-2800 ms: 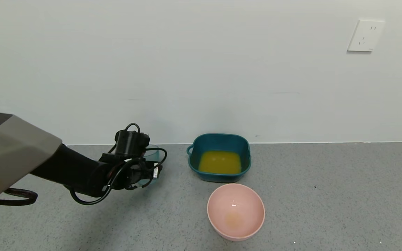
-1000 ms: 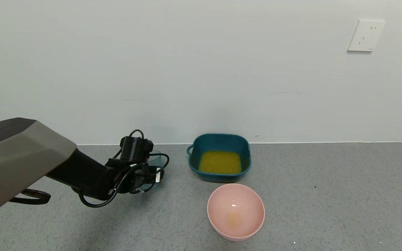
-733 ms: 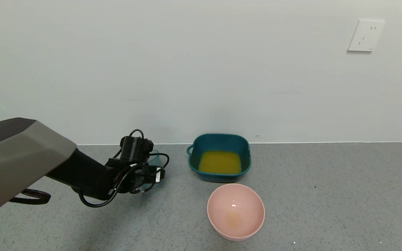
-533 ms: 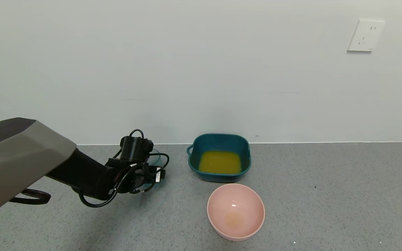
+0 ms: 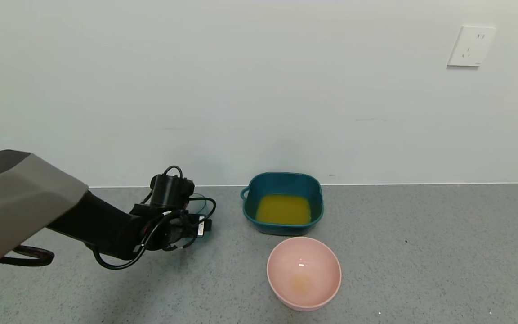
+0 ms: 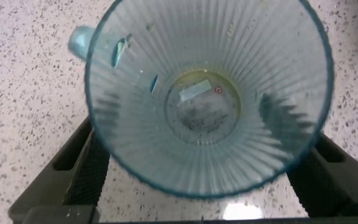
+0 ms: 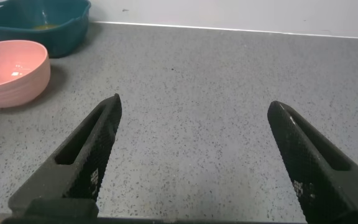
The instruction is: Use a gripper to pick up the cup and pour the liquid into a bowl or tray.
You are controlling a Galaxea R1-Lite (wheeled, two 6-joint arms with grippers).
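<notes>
A: Cup (image 6: 207, 93) sits between our left gripper (image 5: 182, 225) fingers (image 6: 86, 171), low over the counter (image 5: 421, 247), left of the teal tub (image 5: 282, 180). We see it drained.

B: Grip?

A: Fingers flank its walls; contact we cannot tell. Liquid (image 5: 283, 209) lies in the tub. Our right gripper (image 7: 194, 155) is spread wide, holding nothing.

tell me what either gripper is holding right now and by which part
The left gripper has a finger on each side of the cup, at its ribbed wall; whether it still clamps cannot be told. The right gripper is open and holds nothing.
</notes>
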